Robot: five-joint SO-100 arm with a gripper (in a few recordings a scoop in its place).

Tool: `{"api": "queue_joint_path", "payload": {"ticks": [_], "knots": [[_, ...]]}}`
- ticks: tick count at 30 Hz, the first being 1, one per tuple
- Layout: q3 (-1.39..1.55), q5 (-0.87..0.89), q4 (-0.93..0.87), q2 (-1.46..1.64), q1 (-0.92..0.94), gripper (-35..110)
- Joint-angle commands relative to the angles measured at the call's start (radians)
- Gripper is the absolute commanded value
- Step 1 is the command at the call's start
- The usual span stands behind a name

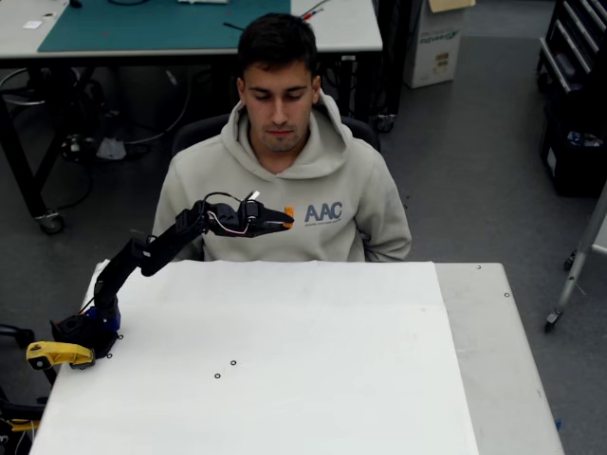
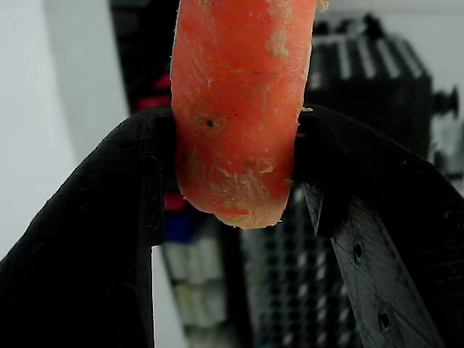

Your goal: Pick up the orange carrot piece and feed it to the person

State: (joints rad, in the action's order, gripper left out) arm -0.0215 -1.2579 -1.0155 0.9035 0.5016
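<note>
2 fingers (image 2: 94, 239) of the gripper (image 1: 286, 220) pinch the carrot piece (image 2: 239, 109) between them, lifted at chest level before the person (image 1: 285, 180). pickup seems done; next move calls for raising it toward the mouth.

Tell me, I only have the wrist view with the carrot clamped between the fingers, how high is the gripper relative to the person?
Observer: In the overhead view the gripper holds the orange carrot piece at the chest of the person, beside the AAC print.
Operator: Is he facing it?
Observer: He sits behind the table, head bowed, looking down towards the carrot.
Operator: Is the arm over the table?
Observer: Its base is at the table's left edge; the gripper reaches past the far edge.
</note>
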Motion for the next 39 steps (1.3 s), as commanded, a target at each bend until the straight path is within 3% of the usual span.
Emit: {"api": "queue_joint_path", "payload": {"ticks": [1,7,15,20,39], "knots": [[-0.202,-0.106,0.020,-0.011,-0.029,-3],[-0.299,-0.235,0.072,-0.087,-0.091,-3],[-0.307,-0.249,0.407,-0.109,-0.153,-3],[-0.305,-0.250,0.523,-0.147,-0.181,-3],[-0.304,-0.347,0.775,-0.267,-0.267,-3]]}}
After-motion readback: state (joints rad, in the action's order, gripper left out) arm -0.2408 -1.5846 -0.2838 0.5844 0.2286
